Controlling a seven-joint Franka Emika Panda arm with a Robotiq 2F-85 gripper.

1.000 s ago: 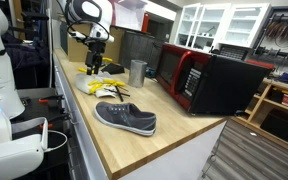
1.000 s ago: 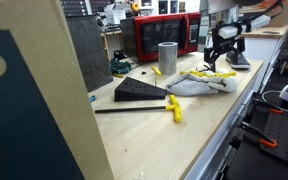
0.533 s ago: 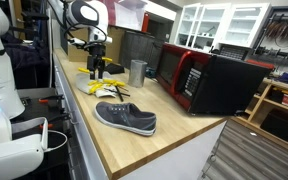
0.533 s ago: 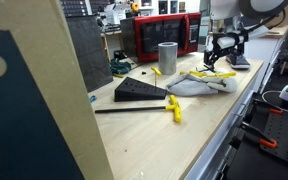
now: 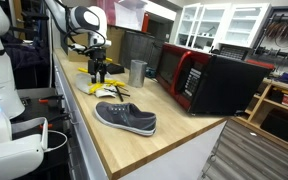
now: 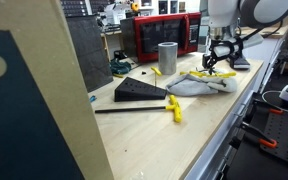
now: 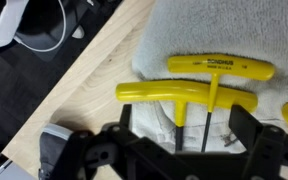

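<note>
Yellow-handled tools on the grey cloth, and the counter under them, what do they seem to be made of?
Tools: the handles look like smooth, glossy yellow plastic with a printed mark; the thin dark shafts look like metal.
Cloth: soft matte fabric, going by its fuzzy, woven surface.
Counter: pale wood with visible grain, probably sealed, though the finish is hard to judge.

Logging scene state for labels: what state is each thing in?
gripper: open, over the T-keys
T-keys: lying flat on the cloth
cloth: laid out under them
cup: upright
shoe: on its sole
microwave: door shut
</note>
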